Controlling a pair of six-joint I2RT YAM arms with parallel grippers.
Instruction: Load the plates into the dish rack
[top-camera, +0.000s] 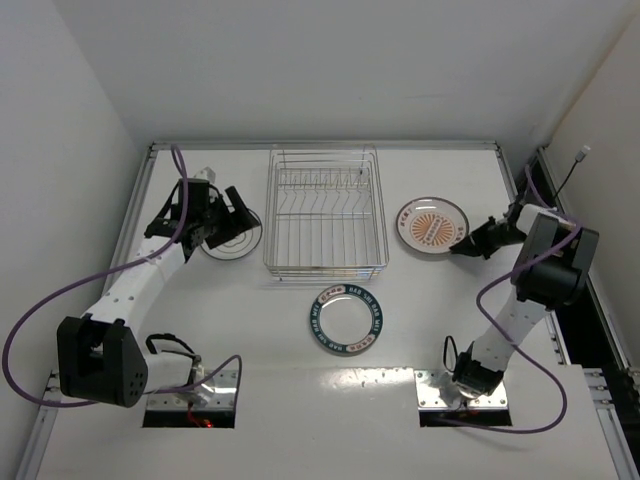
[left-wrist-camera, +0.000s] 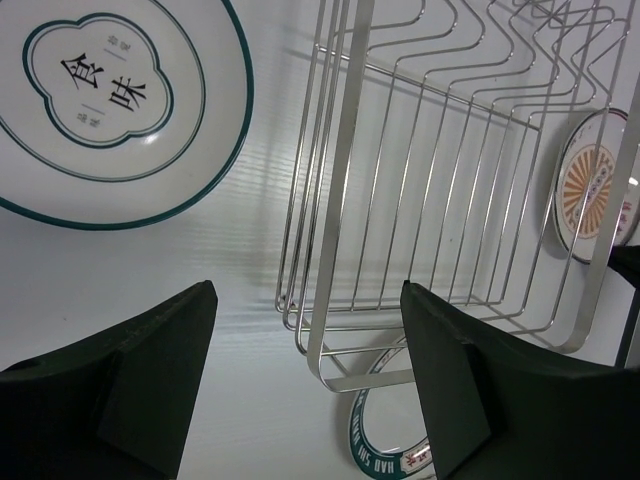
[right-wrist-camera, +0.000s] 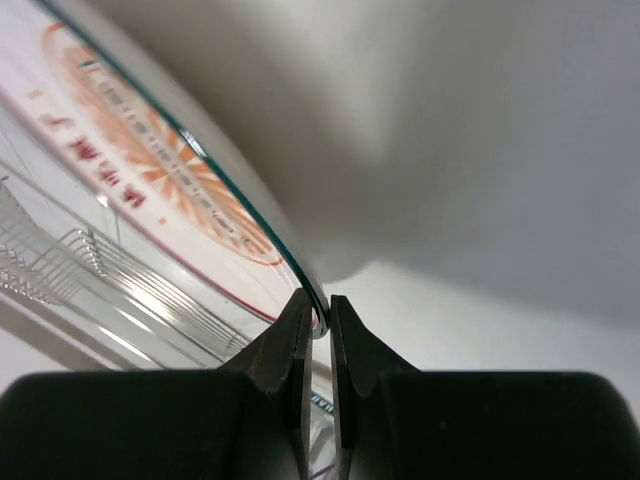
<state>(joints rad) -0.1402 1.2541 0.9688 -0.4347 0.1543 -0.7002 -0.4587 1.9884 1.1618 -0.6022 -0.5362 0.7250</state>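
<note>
The silver wire dish rack (top-camera: 325, 215) stands at the table's middle back. The white plate with thin dark rings (top-camera: 238, 243) lies flat to its left. My left gripper (top-camera: 230, 218) hovers over it, open and empty. In the left wrist view the gripper (left-wrist-camera: 305, 290) points at the table between that plate (left-wrist-camera: 110, 100) and the rack's corner (left-wrist-camera: 340, 200). The orange-red patterned plate (top-camera: 431, 225) is right of the rack. My right gripper (top-camera: 468, 245) is shut on its right rim. In the right wrist view the gripper (right-wrist-camera: 319, 300) pinches the rim and the plate (right-wrist-camera: 130, 170) is tilted. The teal-rimmed lettered plate (top-camera: 346, 319) lies flat in front of the rack.
The rack holds no plates and its divider prongs (top-camera: 325, 185) run across its back half. Metal rails (top-camera: 150, 190) border the white table, with walls close on the left, back and right. Purple cables (top-camera: 60, 300) loop off both arms.
</note>
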